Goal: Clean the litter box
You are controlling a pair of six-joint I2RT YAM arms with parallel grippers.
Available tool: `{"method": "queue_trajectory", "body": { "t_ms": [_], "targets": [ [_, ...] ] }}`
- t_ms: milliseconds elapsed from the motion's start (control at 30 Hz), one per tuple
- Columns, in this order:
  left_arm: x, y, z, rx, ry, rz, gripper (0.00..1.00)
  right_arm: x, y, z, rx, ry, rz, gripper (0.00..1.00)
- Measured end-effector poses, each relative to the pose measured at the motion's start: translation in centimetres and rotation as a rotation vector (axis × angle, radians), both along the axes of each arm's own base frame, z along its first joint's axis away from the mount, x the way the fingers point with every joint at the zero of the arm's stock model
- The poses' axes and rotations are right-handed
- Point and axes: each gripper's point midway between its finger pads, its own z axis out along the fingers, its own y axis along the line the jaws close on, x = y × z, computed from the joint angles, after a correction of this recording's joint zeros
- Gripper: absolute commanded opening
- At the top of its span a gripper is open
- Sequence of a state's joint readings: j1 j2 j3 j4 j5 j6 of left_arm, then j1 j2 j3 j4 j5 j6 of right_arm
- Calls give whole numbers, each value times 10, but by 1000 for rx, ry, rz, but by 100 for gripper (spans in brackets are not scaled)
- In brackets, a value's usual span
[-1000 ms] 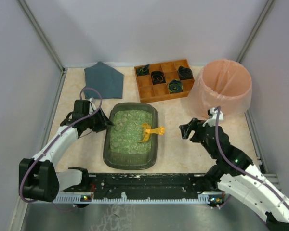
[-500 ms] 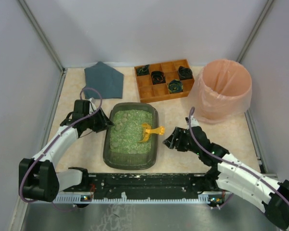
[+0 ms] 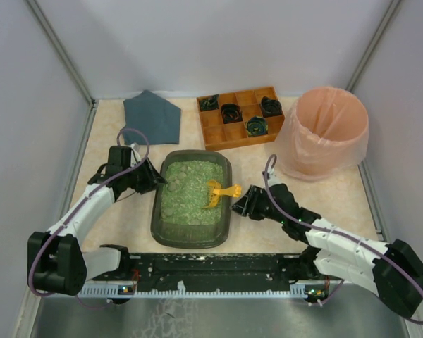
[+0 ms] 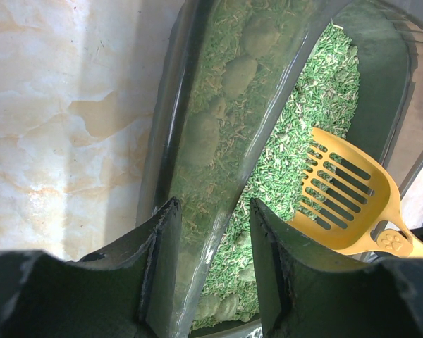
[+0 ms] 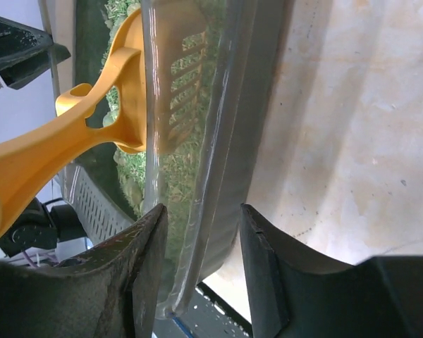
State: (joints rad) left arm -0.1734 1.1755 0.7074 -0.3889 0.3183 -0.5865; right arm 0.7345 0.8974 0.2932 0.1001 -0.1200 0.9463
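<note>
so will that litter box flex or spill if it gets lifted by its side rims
Probably bendy: the litter box wall looks like thin see-through plastic. Likely heavy for its size, being filled with litter. The scoop rests loose on the rim, so it may slide off if tilted.

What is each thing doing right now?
litter box, holds green litter
yellow scoop, lying in it, handle over right rim
left tool, part open astride left rim
right tool, astride right rim, grip unclear
pink bin, upright, open
grey cloth, lying flat
wooden tray, four pockets filled
</note>
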Motion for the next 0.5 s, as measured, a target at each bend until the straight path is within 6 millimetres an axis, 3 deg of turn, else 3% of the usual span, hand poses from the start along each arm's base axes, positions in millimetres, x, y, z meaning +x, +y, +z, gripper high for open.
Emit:
{"method": "queue_trajectory", "body": {
  "t_ms": [333, 500],
  "targets": [
    [0, 0, 0, 0, 0, 0, 48, 5, 15, -20, 3, 44, 33, 25],
    [0, 0, 0, 0, 0, -1, 49, 14, 19, -18, 21, 27, 22, 17]
  ]
}}
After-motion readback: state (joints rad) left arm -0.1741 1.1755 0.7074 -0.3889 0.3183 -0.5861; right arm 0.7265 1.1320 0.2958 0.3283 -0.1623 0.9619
